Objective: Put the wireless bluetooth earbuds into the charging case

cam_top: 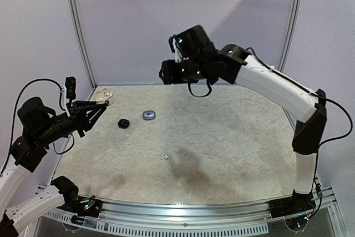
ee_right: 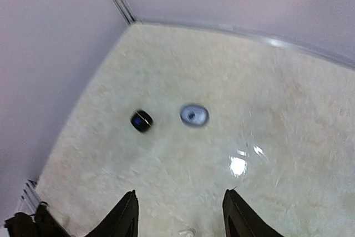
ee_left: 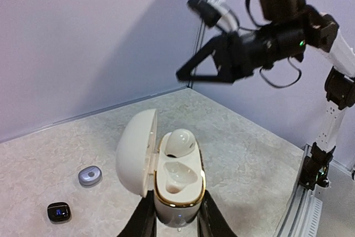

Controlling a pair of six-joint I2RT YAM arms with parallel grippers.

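A pale, mottled desk (cam_top: 222, 137) with two robot arms mounted at its near edge. The right arm (cam_top: 277, 87) is raised high over the far side. Its right pincer (ee_right: 179, 198) is spread and empty, looking down at the surface.

The left pincer (ee_left: 177, 197) is pressed together on the base of a white charging case (ee_left: 183, 202), held off the desk near the far-left corner. The lid stands open to one side. One white earbud (ee_left: 180, 140) sits in the upper socket, and the lower socket (ee_left: 177, 175) is empty.

Two pebble-shaped items lie well apart from the held case: a black one (cam_top: 123, 123) and, just beside it, a silvery-grey one (cam_top: 148, 115). Nearer the desk's middle lies a tiny white speck (cam_top: 164, 157), probably the loose earbud.

Likely risks:
- The speck is very small on a textured surface, so closing fingers may flick it away or pinch it crooked.
- A skewed bud could jam at the socket rim or drop out.
- The two arms could knock together as they meet at the case.
- The right pincer might go for a pebble instead.
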